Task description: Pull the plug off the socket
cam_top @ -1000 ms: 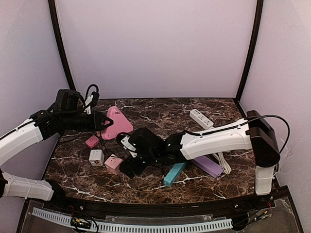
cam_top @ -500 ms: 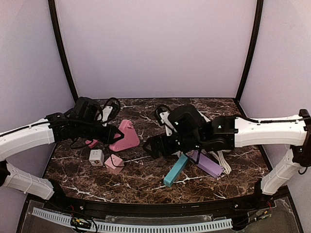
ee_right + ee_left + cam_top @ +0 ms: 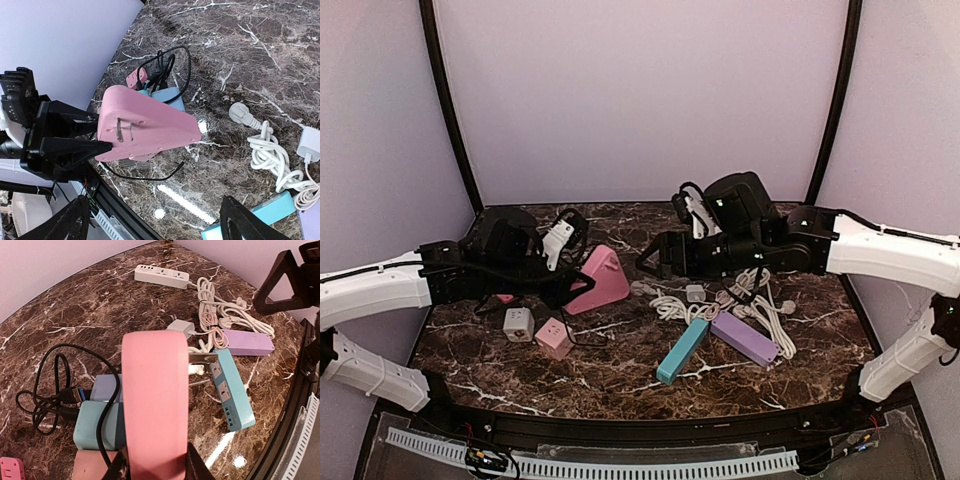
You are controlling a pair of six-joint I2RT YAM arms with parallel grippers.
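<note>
Clenched in the left tool (image 3: 575,288): the pink socket (image 3: 603,280), a rounded triangular block, gripped at one end and raised off the tabletop (image 3: 620,385). From the left wrist, seen as a broad pink band running straight out from the camera, with metal prongs (image 3: 202,358) jutting from its right flank (its own or a plug's, cannot tell). From the right wrist, seen as a flat pink face with a few small marks near the gripped end.

To the right of the pink socket in the top view, at about its height and well apart from it: the right tool (image 3: 653,258), released, fingers (image 3: 243,220) spread wide with only air between them, pointed toward the pink socket.

Lower, between the pink socket and the right tool, flat on the tabletop: a white plug (image 3: 239,112) on a loosely coiled white cord (image 3: 267,150), touching neither the pink socket nor either tool. Just past the cord from the pink socket, a small white adapter (image 3: 309,144).

Right of the pink socket and nearer the arm bases: a teal power strip (image 3: 681,350), with a purple power strip (image 3: 745,338) just beside its far end. Farther off beyond those, a white power strip (image 3: 161,274).

Under the pink socket: a teal block (image 3: 95,425), with a black cable (image 3: 50,395) looped beside it. Left of the pink socket and nearer the bases, side by side: a pink cube (image 3: 554,335) and a white cube (image 3: 518,322).
</note>
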